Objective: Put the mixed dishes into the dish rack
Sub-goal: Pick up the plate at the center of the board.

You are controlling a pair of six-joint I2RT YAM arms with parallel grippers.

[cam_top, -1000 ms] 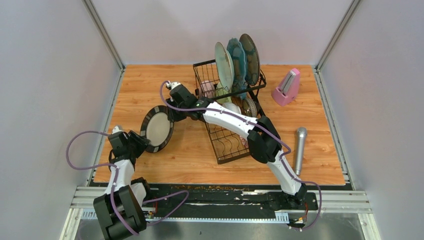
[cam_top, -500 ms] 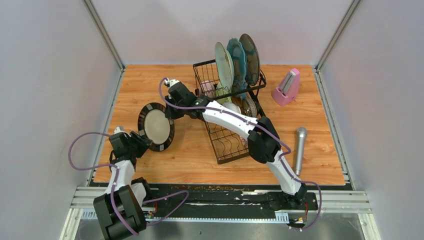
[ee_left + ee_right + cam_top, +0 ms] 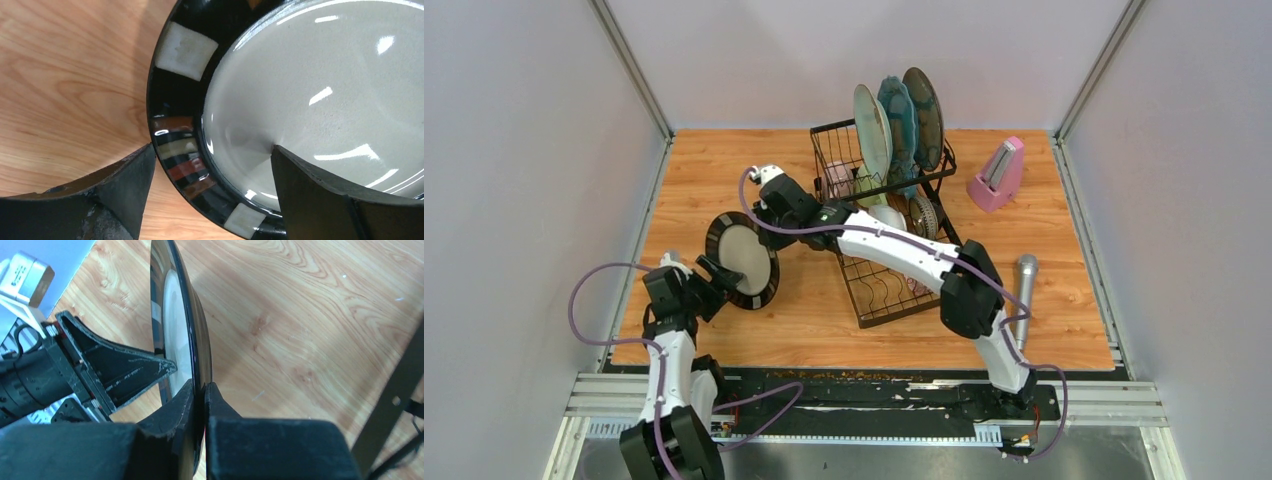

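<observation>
Right tool [image 3: 204,390]: jaws pinched shut on the rim of a black-bordered, cream-centred plate [image 3: 172,325], which it holds on edge over the bench [image 3: 310,315].
Left tool [image 3: 212,152]: jaws spread wide, one finger on each side of the plate's opposite rim, with gaps visible on both sides.
Dish rack [image 3: 856,300]: behind the right tool, under its arm and apart from the plate. Three large plates [image 3: 899,115] stand upright at its far end.
Beyond the rack: pink metronome [image 3: 996,175], silver microphone [image 3: 1024,300].
</observation>
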